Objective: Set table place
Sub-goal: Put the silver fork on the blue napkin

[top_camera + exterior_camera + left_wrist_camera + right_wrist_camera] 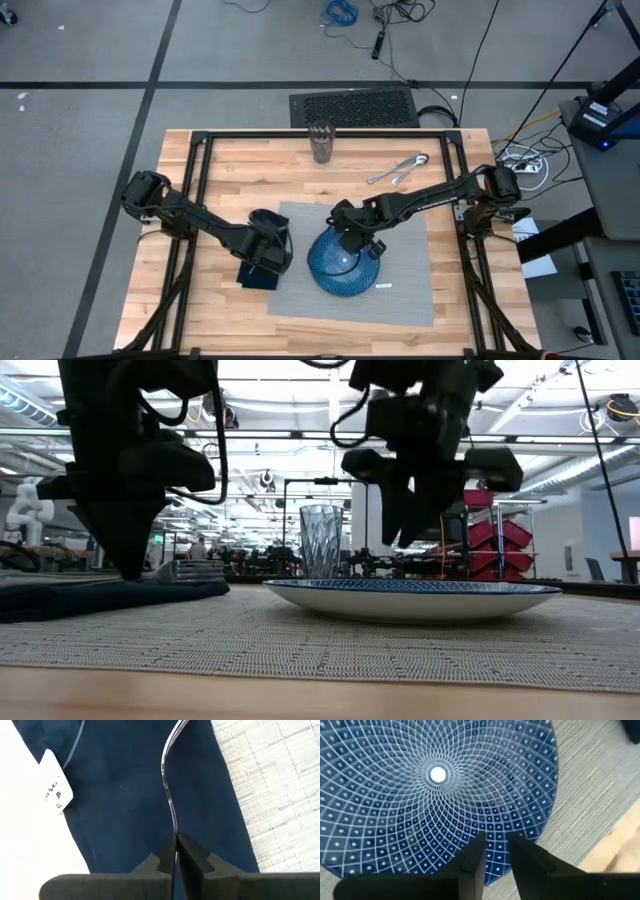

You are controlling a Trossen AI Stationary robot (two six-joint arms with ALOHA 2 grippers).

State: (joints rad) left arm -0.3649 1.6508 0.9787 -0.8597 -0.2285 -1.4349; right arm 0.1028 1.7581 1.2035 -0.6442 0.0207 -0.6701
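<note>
Left gripper pinching fork over napkin, right gripper above plate

The light butcher-block table carries a grey placemat at its centre. A clear faceted glass stands at 12 o'clock of it, 2 pieces of silver cutlery lie at 1 o'clock, and a navy napkin overlaps its 9 o'clock edge.

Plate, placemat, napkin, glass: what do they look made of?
Plate: likely glazed ceramic; glossy, with a light glare on its blue-and-white pattern.
Placemat: woven grey fabric or vinyl; ribbed weave shows, matte.
Napkin: navy cloth, soft matte, stitched edge, paper tag.
Glass: clear faceted glass or plastic; cannot tell which.
</note>
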